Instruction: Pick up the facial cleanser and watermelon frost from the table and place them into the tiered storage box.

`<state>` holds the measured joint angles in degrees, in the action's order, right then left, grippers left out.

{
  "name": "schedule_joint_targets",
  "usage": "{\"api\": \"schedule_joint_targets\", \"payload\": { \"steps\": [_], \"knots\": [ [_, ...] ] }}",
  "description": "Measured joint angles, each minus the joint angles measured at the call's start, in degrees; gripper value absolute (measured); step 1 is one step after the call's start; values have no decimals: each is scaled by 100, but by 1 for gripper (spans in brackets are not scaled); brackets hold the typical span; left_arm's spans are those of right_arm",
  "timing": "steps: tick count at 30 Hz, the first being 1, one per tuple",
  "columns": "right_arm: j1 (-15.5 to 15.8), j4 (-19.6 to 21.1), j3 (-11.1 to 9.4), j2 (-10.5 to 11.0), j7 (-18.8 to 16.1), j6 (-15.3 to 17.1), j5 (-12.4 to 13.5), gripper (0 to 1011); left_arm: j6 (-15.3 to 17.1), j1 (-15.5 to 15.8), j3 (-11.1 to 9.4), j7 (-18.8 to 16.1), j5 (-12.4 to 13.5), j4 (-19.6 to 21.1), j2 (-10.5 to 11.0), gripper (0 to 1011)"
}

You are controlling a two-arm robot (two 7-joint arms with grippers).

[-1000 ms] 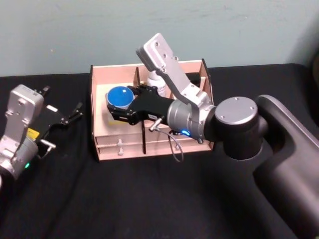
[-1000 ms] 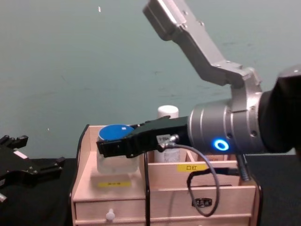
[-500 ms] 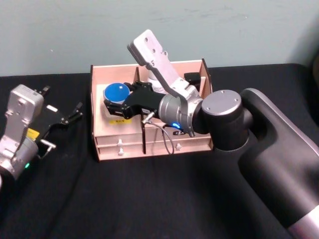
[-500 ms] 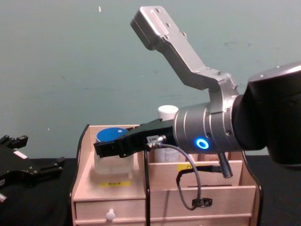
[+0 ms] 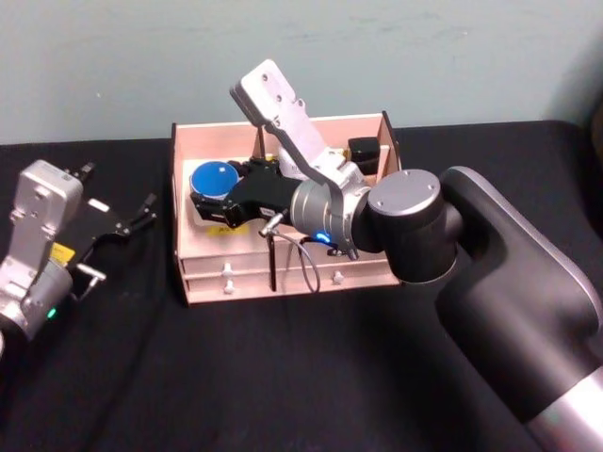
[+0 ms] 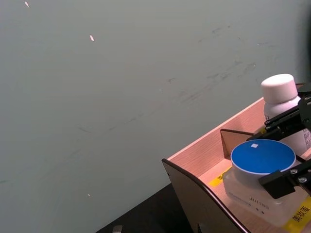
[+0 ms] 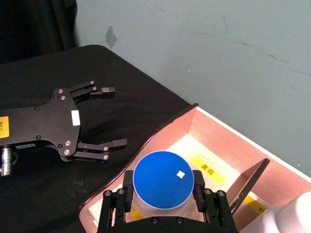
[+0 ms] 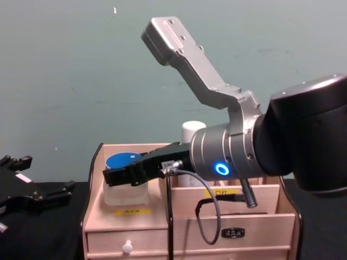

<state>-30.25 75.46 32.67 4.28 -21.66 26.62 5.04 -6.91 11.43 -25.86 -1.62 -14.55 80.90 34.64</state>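
The watermelon frost, a clear jar with a blue lid, sits low in the left compartment of the tiered storage box. My right gripper reaches in from the right and is shut on the jar, one black finger on each side of it. From the chest view the jar hangs just above the compartment's yellow label. The facial cleanser, a white bottle, stands upright in a rear compartment behind the gripper. My left gripper is held open above the table left of the box.
A black cloth covers the table, with open room in front of the box. A teal wall rises close behind it. A small black item sits in the box's rear right compartment. Drawer knobs face me.
My right gripper has carried the jar left and down, deeper into the box's left compartment. The left arm has not moved.
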Motion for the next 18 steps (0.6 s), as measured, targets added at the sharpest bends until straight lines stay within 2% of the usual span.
{"api": "schedule_joint_targets", "payload": {
  "steps": [18],
  "knots": [
    [28, -31, -38, -30, 28, 65, -92, 733, 0, 0, 0, 0, 0, 0, 0, 1010]
  ]
}}
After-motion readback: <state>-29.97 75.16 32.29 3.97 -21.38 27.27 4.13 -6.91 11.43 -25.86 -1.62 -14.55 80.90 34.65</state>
